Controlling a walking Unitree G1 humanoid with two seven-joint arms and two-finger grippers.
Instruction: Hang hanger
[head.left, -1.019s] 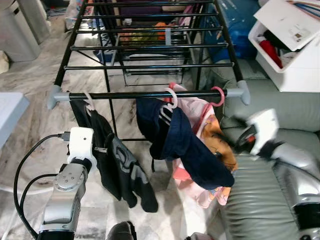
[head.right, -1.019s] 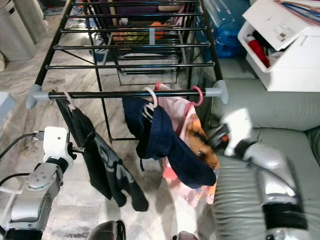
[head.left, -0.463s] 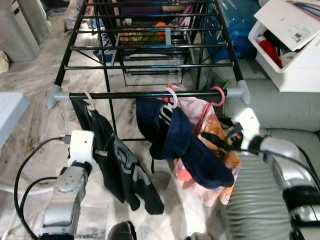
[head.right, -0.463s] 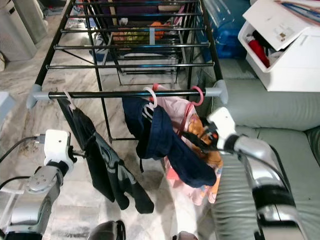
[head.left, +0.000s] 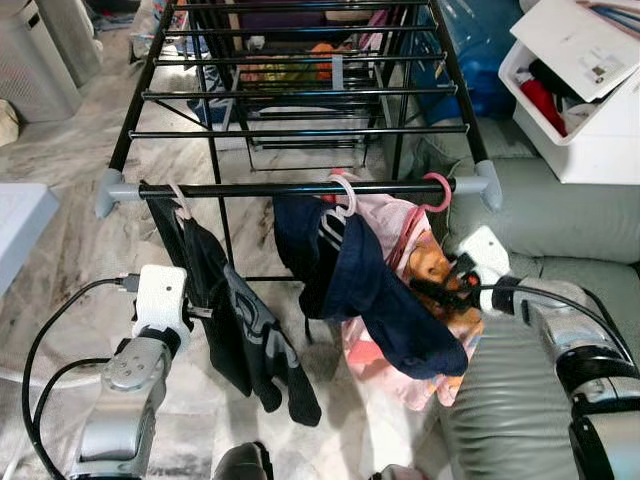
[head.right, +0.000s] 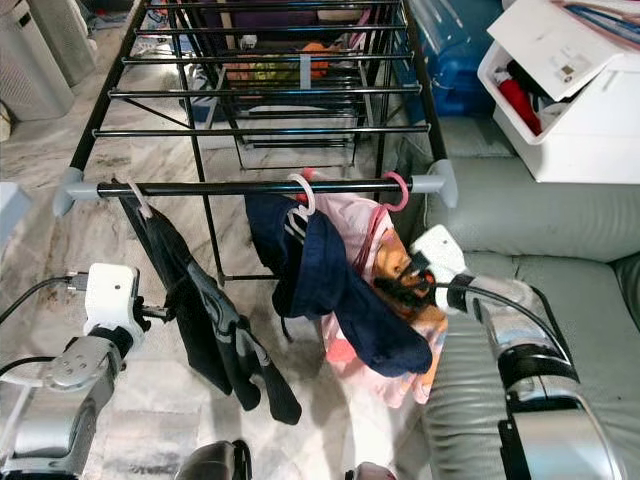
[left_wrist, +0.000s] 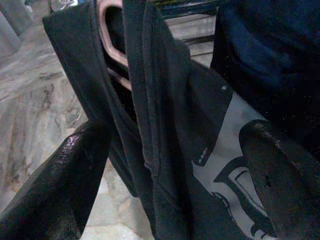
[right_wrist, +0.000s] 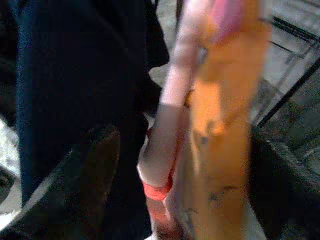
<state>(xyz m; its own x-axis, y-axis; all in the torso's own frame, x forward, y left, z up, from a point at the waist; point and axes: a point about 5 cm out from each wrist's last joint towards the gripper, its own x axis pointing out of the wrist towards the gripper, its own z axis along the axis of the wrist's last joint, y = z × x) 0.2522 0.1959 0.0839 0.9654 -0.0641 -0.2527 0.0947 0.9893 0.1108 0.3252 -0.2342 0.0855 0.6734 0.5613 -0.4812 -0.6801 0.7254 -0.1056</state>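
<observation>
I see three hangers hooked on the rack's near rail (head.left: 300, 189): a pale hanger (head.left: 178, 203) at left carrying a black shirt (head.left: 240, 335), a white hanger (head.left: 344, 194) mid-rail under navy cloth (head.left: 370, 290), and a pink hanger (head.left: 436, 192) at right holding a pink-and-orange garment (head.left: 430, 270).

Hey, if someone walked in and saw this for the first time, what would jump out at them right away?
Three garments hang from the front bar of a black drying rack: a black shirt at its left end, and a navy garment draped over a pink and orange one toward the right. The right gripper reaches in from the grey sofa side to the pink and orange garment, fingers spread, while the left gripper sits open around the black shirt.
</observation>
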